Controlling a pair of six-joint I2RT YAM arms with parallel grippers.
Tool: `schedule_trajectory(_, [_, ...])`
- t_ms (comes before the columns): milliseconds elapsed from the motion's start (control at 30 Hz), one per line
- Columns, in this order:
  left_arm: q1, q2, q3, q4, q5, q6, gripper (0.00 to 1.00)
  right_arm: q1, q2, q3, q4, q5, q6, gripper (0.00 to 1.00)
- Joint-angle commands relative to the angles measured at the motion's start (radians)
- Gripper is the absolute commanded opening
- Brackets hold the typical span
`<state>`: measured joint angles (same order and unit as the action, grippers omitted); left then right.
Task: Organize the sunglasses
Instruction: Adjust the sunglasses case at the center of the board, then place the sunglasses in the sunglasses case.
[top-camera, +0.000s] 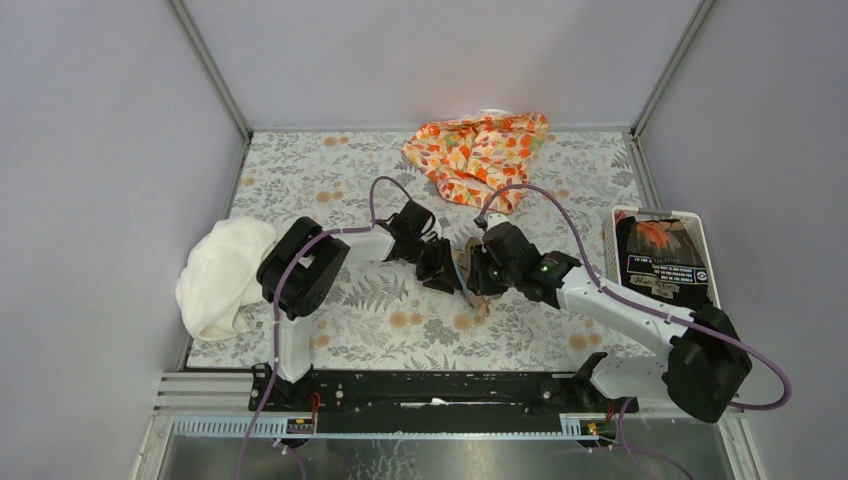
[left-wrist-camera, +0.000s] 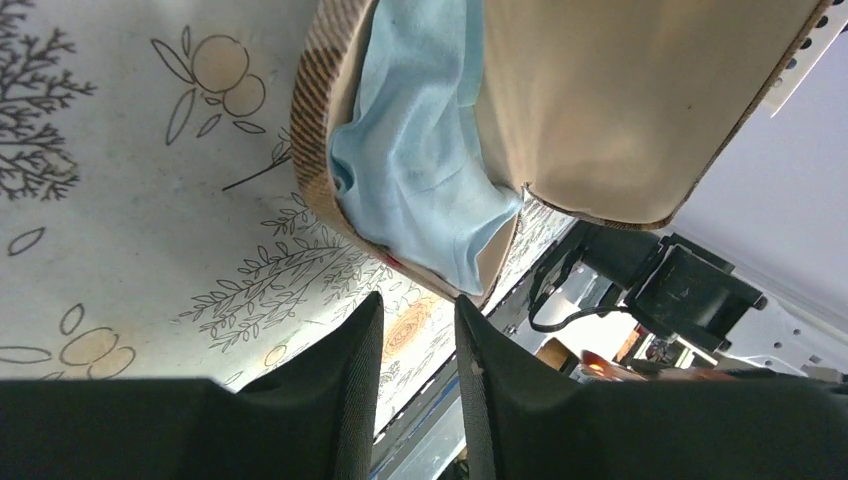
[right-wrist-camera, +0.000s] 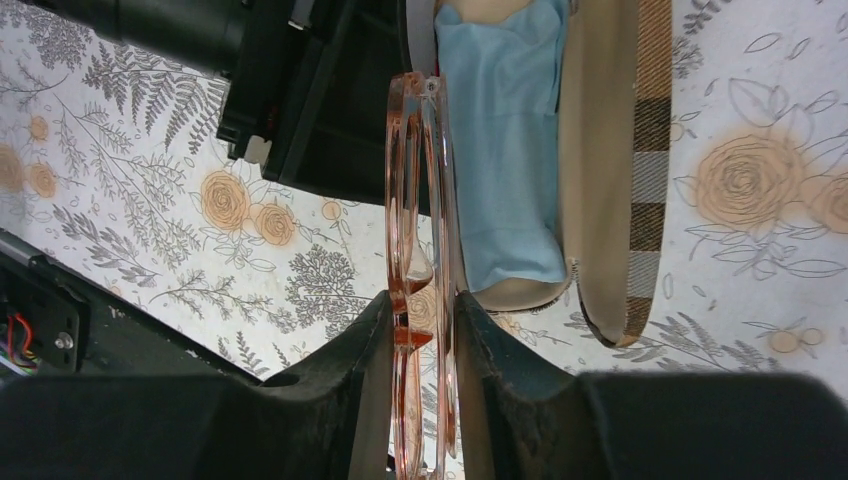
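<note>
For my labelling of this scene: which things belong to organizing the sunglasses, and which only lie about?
Job:
sunglasses, in the right hand
plaid case
blue cloth inside it

Lying about:
white towel
orange floral cloth
white basket with dark packet

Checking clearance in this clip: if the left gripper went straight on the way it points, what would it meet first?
Most likely the rim of the open brown plaid oblong case, which holds a light blue cloth, just ahead of the left gripper; depth is hard to judge.
</note>
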<state>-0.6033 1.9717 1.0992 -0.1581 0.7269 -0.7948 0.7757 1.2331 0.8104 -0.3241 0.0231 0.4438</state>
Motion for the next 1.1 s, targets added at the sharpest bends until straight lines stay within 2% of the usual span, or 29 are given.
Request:
schedule_trajectory(0, [0.01,-0.017,-0.004,-0.037,0.042,0.075,0.37,-0.003,0.027,-0.016,0.087,-0.028,0.087,0.3])
schedule_trajectory(267, [0.011,-0.068,-0.003,-0.074,-0.046,0.075,0.39,-0.004,0.093,0.018,0.085,0.073,0.048,0.31])
schedule_trajectory(467, [0.02,-0.027,0.018,-0.077,-0.045,0.075,0.39,-0.004,0.209,0.094,0.049,0.138,-0.036,0.31])
schedule_trajectory(667, [0.033,-0.07,-0.01,-0.08,-0.055,0.077,0.39,-0.004,0.138,0.109,0.021,0.077,-0.047,0.31])
schedule_trajectory(800, [0.037,-0.11,-0.014,-0.083,-0.096,0.062,0.45,-0.007,0.082,0.131,-0.027,0.109,-0.063,0.32])
schedule_trajectory(933, [0.037,-0.142,-0.017,-0.078,-0.163,0.035,0.49,-0.063,0.093,0.142,-0.044,0.138,-0.063,0.33])
schedule_trajectory(1067, [0.036,-0.147,-0.014,-0.039,-0.165,-0.005,0.51,-0.109,0.118,0.135,-0.001,0.107,-0.047,0.33])
